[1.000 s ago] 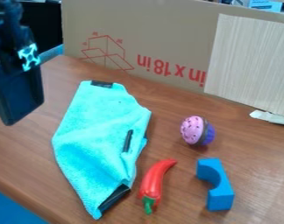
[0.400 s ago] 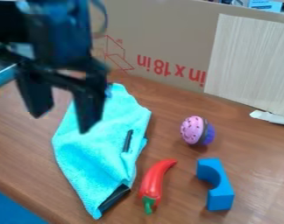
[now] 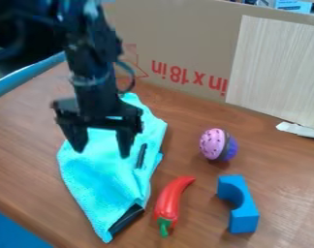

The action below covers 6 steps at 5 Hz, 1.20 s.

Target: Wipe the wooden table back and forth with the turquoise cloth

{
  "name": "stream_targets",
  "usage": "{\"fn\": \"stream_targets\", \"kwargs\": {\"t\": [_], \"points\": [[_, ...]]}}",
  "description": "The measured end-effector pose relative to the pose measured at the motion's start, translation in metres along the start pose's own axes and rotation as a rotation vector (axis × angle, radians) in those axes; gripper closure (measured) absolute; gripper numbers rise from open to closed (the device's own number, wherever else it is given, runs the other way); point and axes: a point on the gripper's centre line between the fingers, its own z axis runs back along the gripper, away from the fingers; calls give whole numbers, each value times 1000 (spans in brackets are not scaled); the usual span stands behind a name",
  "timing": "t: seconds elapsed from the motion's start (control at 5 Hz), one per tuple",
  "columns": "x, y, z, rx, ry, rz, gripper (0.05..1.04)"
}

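one pincer [image 3: 101,152]: released, fingers parted, nothing seen in its grasp. hangs over the upper half of the turquoise cloth; exact height, and whether the tips touch, cannot tell.

turquoise cloth [image 3: 101,189]: on the tabletop [image 3: 23,145], at the view's left of centre, under the pincer and loosely rumpled. black strip [image 3: 126,219] at its near end; a short dark piece [image 3: 141,156] on it, beside the fingertip on the view's right.

grip on cloth: thin and limp, i judge. a good pinch would want a raised fold between the tips, not flat fabric; skimming too high would likely catch only air or fuzz. pressing hard into the tabletop gains little.

closing: slow and low, both tips level, so the fabric bunches inward rather than slips out. a small lift would test the hold before any wider travel.

red pepper [image 3: 174,196]: just beside the cloth's near part, green stem toward the near edge. a low sideways drag of fabric could nudge it.

blue arch block [image 3: 243,221]: right of the pepper, hollow side facing it. best given room.

toy cupcake [image 3: 213,144]: farther back, lying on its side, pink top toward the cloth. rounded, may roll if brushed.

cardboard [image 3: 185,29]: upright behind; swing wide of it.
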Motion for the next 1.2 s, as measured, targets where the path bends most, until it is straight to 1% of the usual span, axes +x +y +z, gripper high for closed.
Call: {"fn": "stream_targets", "kwargs": {"t": [0.2,0.4,0.6,0.8,1.0,1.2], "points": [[16,7,-17,-79,-37,82,85],[24,14,-18,-122,-64,125,85],[25,20,-30,-128,-44,140,85],[31,33,-41,-147,17,202,85],[30,39,-53,-120,33,192,85],[40,40,-61,-77,32,248,84]]}}
